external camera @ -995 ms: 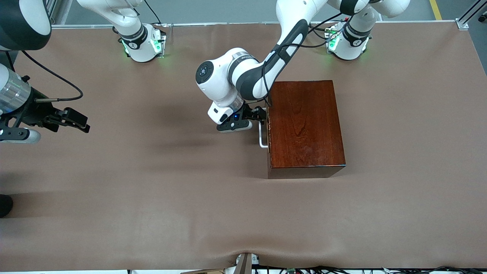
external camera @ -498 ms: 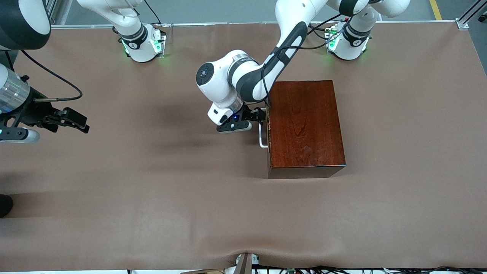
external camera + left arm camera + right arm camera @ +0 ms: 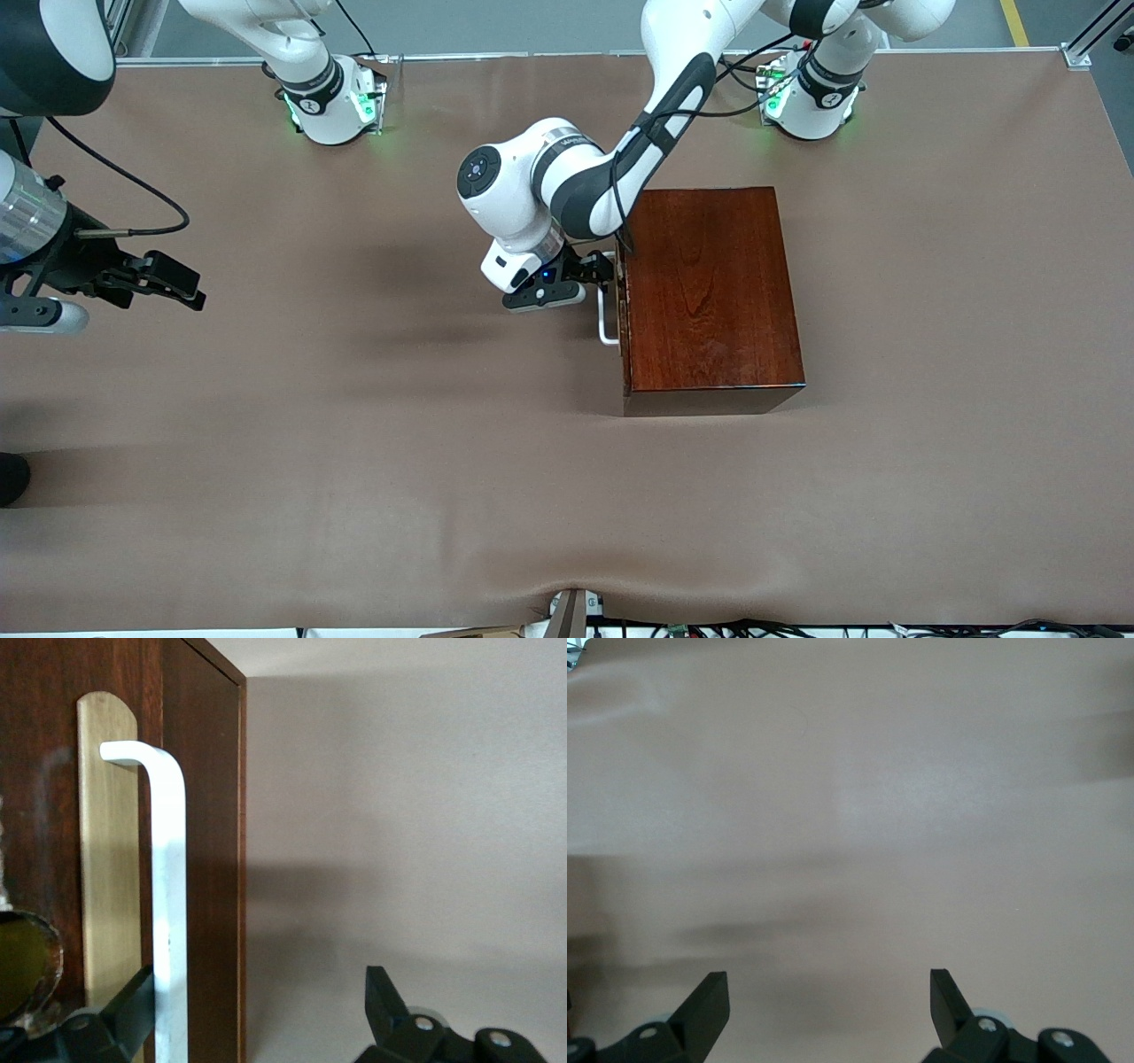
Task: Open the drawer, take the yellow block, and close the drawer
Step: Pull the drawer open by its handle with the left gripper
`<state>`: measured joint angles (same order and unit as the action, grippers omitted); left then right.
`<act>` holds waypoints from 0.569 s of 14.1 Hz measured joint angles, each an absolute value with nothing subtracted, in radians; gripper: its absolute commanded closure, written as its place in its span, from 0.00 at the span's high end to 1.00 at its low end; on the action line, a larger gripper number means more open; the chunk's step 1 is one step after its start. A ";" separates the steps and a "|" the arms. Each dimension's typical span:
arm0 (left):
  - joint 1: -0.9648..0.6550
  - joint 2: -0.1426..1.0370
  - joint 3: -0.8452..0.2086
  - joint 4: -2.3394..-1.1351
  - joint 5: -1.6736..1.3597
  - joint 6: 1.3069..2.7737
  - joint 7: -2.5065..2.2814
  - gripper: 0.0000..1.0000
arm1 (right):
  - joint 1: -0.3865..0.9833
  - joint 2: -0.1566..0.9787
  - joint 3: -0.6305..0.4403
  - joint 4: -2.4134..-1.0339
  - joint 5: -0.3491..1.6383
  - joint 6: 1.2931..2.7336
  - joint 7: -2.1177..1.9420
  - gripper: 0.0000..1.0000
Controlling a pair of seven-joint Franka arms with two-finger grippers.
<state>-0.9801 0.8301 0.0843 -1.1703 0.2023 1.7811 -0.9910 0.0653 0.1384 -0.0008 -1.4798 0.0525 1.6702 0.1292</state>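
Observation:
The dark reddish-brown wooden box [image 3: 709,283] sits mid-table. Its drawer [image 3: 199,859] faces the right arm's end and carries a white U-shaped handle [image 3: 607,321] [image 3: 168,886]. My left gripper [image 3: 601,270] [image 3: 261,1010] is open at the handle's end farther from the front camera. One of its fingers [image 3: 128,1005] is tucked between the bar and the drawer front, and the other stands wide apart from it. The drawer shows only a sliver of opening. The yellow block is hidden. My right gripper [image 3: 182,283] [image 3: 828,1001] waits open over bare table.
Brown cloth [image 3: 399,425] covers the whole table. The arm bases [image 3: 332,102] stand along the edge farthest from the front camera. Cables [image 3: 753,627] lie at the nearest edge.
The left gripper and the white handle have shifted slightly toward the right arm's end, so the drawer has slid out a little. The right gripper has barely moved.

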 measured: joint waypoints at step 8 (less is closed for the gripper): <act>-0.982 0.834 0.072 -1.166 0.171 1.890 -1.043 1.00 | 0.065 0.138 -0.002 -1.480 0.053 1.670 0.129 1.00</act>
<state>-0.9819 0.8343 0.0725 -1.1657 0.1708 1.8905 -1.0433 0.0649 0.1384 -0.0017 -1.4798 0.0525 1.6702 0.1292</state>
